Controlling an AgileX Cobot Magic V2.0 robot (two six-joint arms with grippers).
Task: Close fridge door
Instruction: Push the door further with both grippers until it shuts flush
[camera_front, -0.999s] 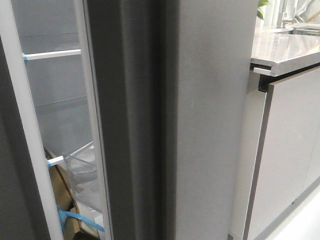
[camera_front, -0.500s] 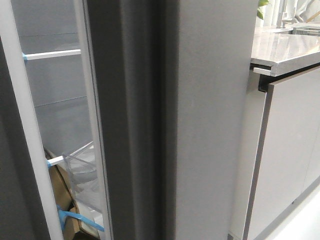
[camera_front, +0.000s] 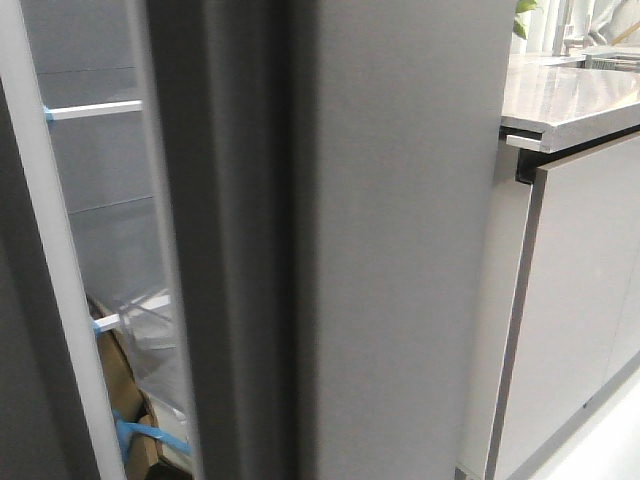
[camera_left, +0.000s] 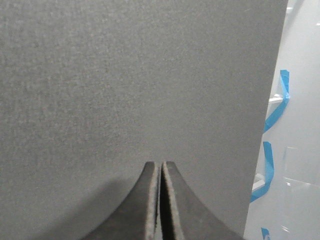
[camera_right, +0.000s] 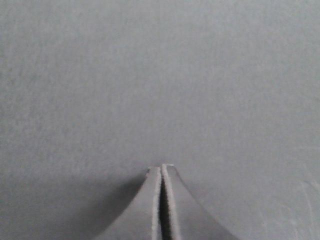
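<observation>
front view: fridge door (camera_front: 400, 240) ajar, seemingly blurred

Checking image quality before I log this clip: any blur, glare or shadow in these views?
Front view: the fridge door is smeared by motion blur, while the countertop stays sharp and carries soft glare. Left wrist view: the left pincer, shut, throws a soft shadow on the grainy door face. Right wrist view: the right pincer, shut, does likewise; flat light, no glare.
</observation>
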